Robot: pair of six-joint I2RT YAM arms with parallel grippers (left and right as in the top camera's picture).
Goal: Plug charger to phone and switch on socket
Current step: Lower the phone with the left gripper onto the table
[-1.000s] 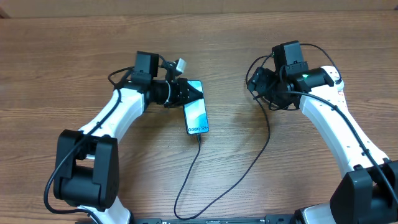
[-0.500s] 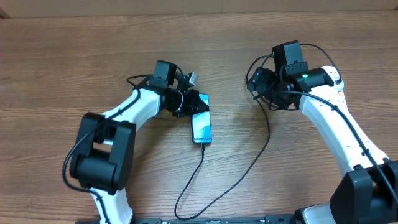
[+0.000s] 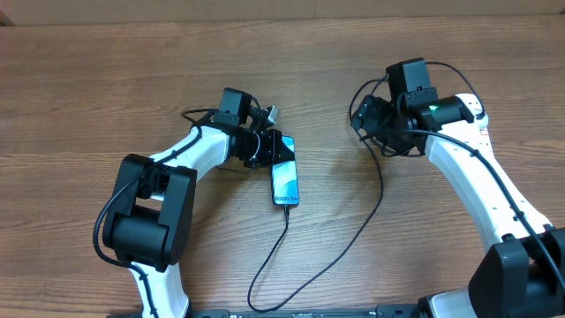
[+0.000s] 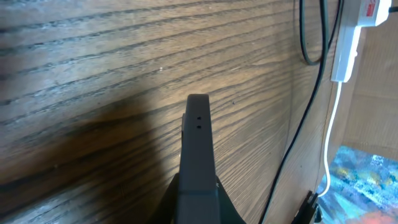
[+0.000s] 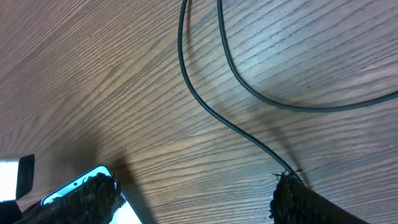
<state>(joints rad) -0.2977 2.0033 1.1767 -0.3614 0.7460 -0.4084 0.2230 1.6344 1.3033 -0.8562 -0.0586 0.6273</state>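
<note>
Currently, versus a second ago: left gripper (image 3: 265, 147) and phone (image 3: 284, 183) sit further right; right gripper (image 3: 362, 119) unmoved.
- Phone: flat on table (image 3: 106, 79), screen lit, far end touching left gripper's tip. Grip cannot be told; wrist view shows one dark slab.
- Charger (image 5: 249, 144): meets phone's near end, runs to right gripper, whose fingers stand wide apart, holding nothing.
- Socket (image 4: 359, 18): cut off, far ahead of left gripper.
</note>
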